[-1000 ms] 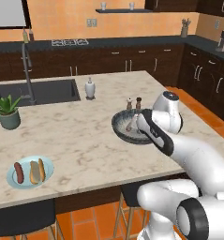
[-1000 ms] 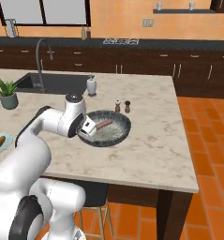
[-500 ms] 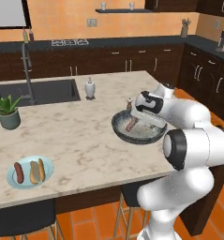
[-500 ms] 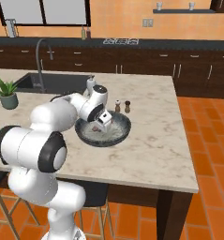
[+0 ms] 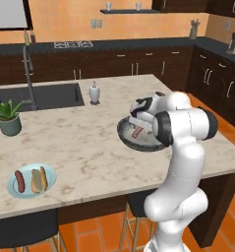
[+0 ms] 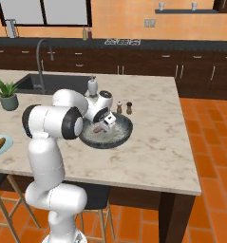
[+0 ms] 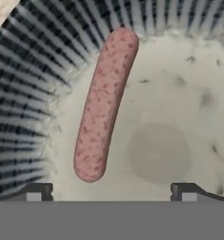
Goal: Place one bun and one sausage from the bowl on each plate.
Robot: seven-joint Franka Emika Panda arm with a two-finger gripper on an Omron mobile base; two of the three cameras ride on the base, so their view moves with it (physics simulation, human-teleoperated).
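A: Where's the sausage (image 7: 104,105)?
B: Lying in the bowl (image 7: 29,89), just ahead of the jaws and nearer 1 tip.
A: And the jaws?
B: Spread wide, gripping nothing.

A home kitchen; a pale marble-topped island (image 5: 79,147) with a black inset sink (image 5: 38,96) and curved metal tap (image 5: 28,74); dark wooden cabinets (image 6: 148,71) line the orange wall; terracotta floor tiles (image 6: 210,190).

Dark wood cabinets (image 5: 138,66) line an orange wall (image 5: 79,19) behind the marble island (image 5: 79,142) on orange floor tiles (image 6: 210,142).
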